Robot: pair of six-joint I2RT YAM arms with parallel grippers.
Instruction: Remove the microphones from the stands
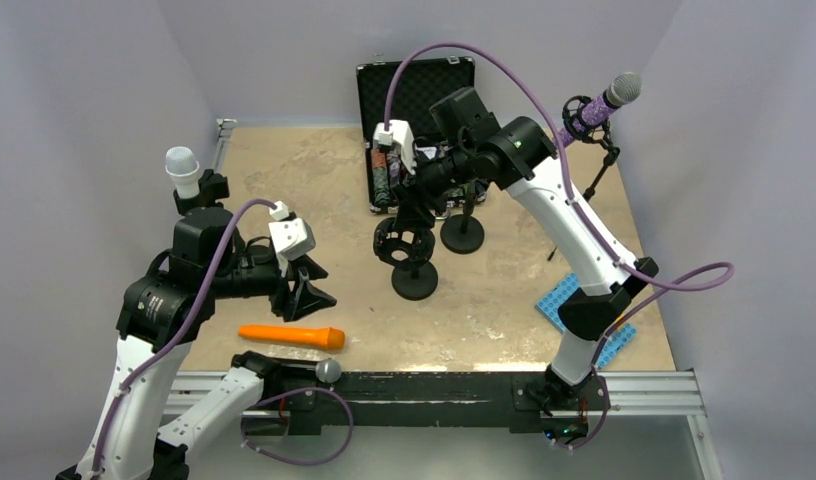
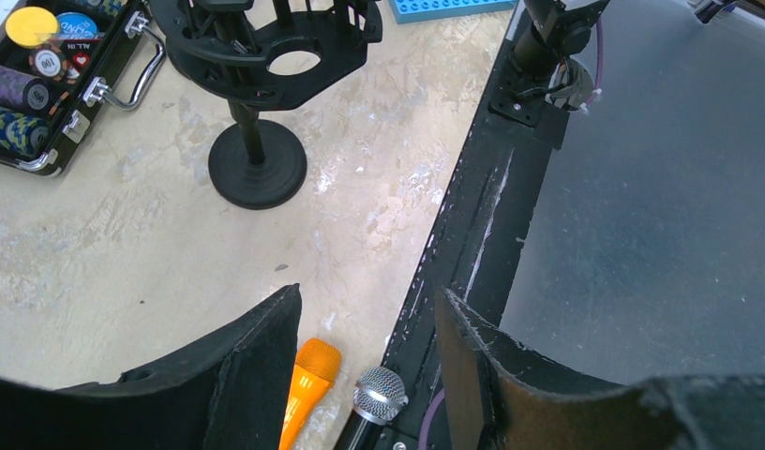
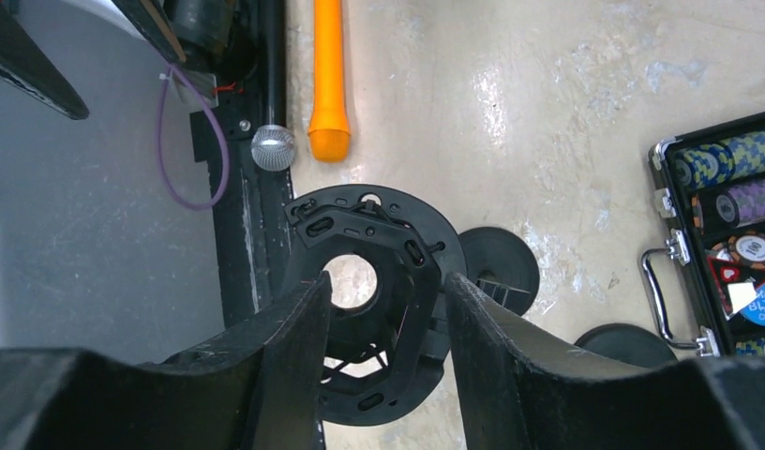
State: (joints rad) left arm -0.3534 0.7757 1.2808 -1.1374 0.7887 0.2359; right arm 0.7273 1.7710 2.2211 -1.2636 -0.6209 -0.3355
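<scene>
I counted four microphones: a white one (image 1: 182,168), a purple one (image 1: 606,103), a silver-headed one (image 1: 328,371), and the orange microphone (image 1: 291,335), lying on the table (image 1: 284,170), off the empty stand (image 1: 409,250). My left gripper (image 2: 367,295) was open and empty. My right gripper (image 3: 383,281) sat around the stand's ring; I couldn't tell if it squeezed.

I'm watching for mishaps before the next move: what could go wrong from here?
1. The right gripper straddles the empty mount on a stand with a small round base; an off-centre pull might tip it into the second stand beside it.
2. A silver-headed microphone lies on the black rail along the near edge, close to the open left gripper; a nudge could roll it off.
</scene>
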